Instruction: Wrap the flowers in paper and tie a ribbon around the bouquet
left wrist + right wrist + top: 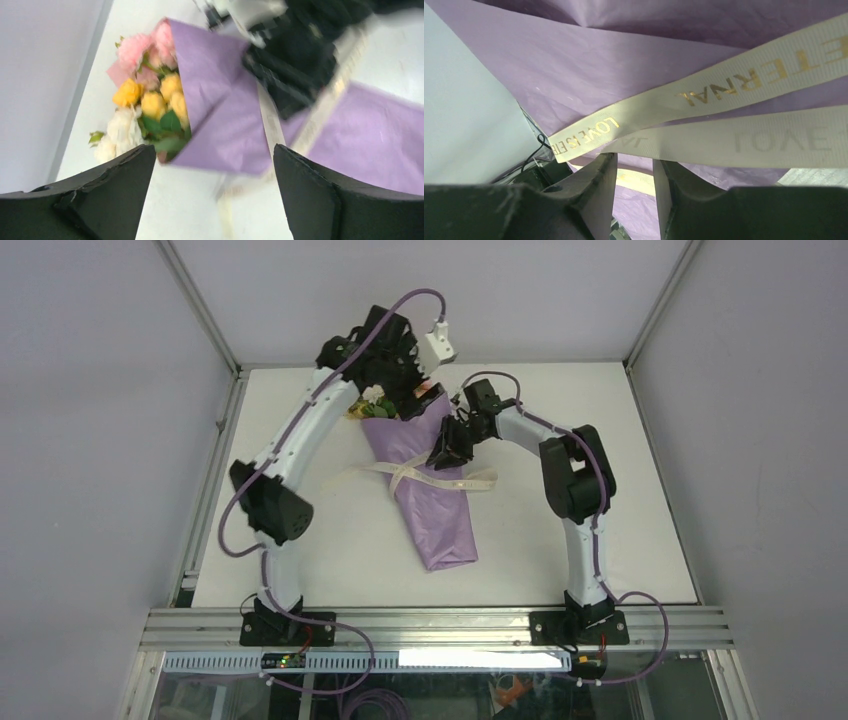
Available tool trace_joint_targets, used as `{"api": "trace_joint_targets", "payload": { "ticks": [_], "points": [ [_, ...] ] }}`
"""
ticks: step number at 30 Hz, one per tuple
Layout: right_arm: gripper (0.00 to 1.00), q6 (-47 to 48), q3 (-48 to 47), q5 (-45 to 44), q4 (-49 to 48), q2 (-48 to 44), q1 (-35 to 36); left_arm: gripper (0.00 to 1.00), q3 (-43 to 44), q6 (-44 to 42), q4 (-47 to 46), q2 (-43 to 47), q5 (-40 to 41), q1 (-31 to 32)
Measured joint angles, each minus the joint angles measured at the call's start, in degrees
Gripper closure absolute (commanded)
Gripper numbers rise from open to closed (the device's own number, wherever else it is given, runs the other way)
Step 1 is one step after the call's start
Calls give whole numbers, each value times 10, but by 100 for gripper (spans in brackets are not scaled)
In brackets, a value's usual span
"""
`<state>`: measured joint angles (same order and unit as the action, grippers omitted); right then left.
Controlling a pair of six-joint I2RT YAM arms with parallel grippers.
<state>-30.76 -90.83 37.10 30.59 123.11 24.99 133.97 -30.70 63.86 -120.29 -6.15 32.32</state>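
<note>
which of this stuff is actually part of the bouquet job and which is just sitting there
Part of the job: flowers, purple paper wrapped round them, cream ribbon lying across the wrap.

Not part of it: white table, metal rail along its near edge.

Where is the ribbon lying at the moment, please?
In the top view, the ribbon crosses the middle of the bouquet near the centre of the table, its ends trailing to both sides, right by the right pincer.
</note>
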Motion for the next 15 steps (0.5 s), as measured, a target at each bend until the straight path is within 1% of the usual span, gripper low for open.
{"api": "trace_joint_targets", "payload": {
  "ticks": [2, 3, 4, 6, 8, 10, 11, 15],
  "points": [
    [65, -7, 0, -1, -8, -1, 0, 25, -76, -63, 8, 78, -47, -11],
    [65, -11, 0, -2, -10, -2, 0, 27, -128, -102, 21, 126, -68, -17],
    [65, -13, 0, -3, -12, -3, 0, 27, -155, -123, 33, 151, -80, -19],
    [65, -17, 0, -5, -16, -6, 0, 23, -201, -169, 53, 185, -103, -15],
    [65, -20, 0, -6, -18, -8, 0, 20, -229, -205, 64, 183, -127, -3],
    [65, -23, 0, -7, -20, -8, 0, 20, -247, -233, 67, 154, -145, 5],
    [65, -24, 0, -8, -21, -8, 0, 20, -259, -248, 68, 125, -154, 9],
    [66, -24, 8, -10, -22, -10, 0, 25, -274, -271, 68, 67, -162, 10]
  ]
}}
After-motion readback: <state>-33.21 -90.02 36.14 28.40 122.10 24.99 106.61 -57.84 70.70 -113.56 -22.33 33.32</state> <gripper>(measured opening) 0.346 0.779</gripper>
